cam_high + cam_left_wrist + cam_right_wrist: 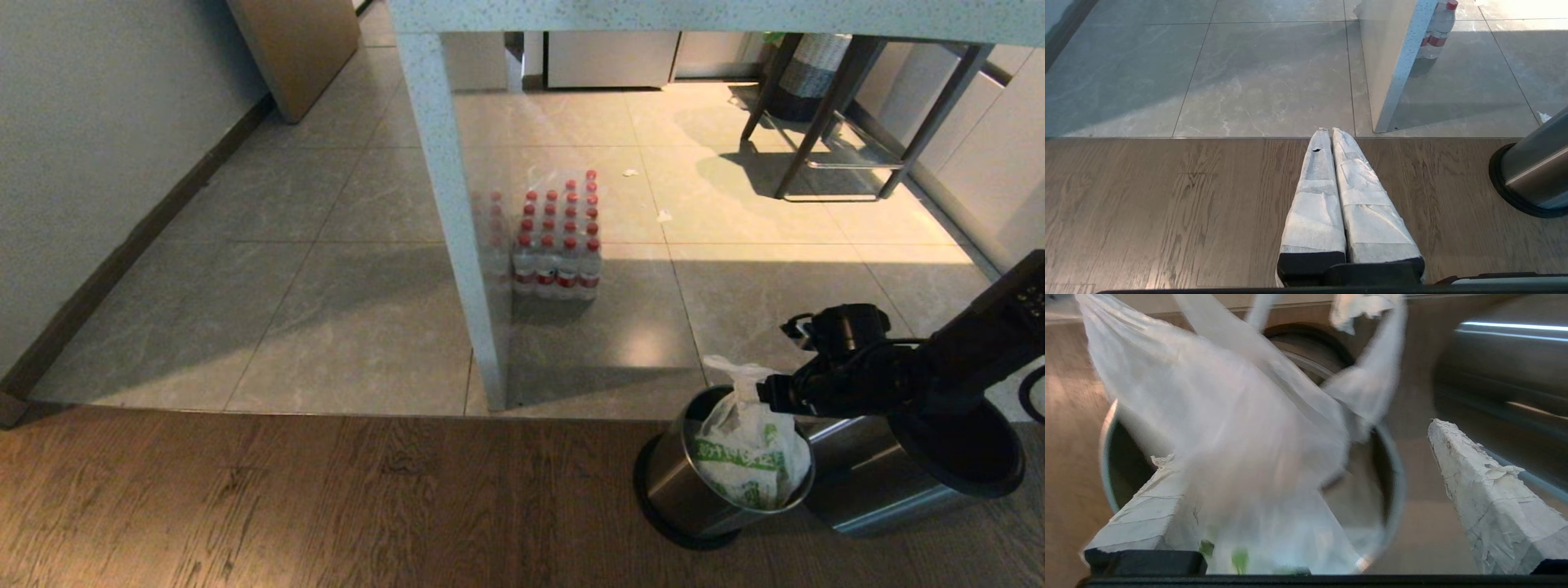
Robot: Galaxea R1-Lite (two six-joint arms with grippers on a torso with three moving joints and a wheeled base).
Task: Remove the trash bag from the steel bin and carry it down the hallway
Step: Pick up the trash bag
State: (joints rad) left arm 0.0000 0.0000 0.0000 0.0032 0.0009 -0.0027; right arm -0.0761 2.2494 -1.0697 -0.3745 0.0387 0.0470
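Hovering wide open at the steel bin (718,482), the right gripper (1306,486) held nothing; closing off-centre risked missing the flimsy trash bag (747,457) handles or tipping the bin.

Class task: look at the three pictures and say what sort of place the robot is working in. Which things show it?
Most likely a home kitchen or dining area: a speckled counter leg on grey floor tiles, white cabinets, a shrink-wrapped pack of water bottles, and a steel bin holding a trash bag.
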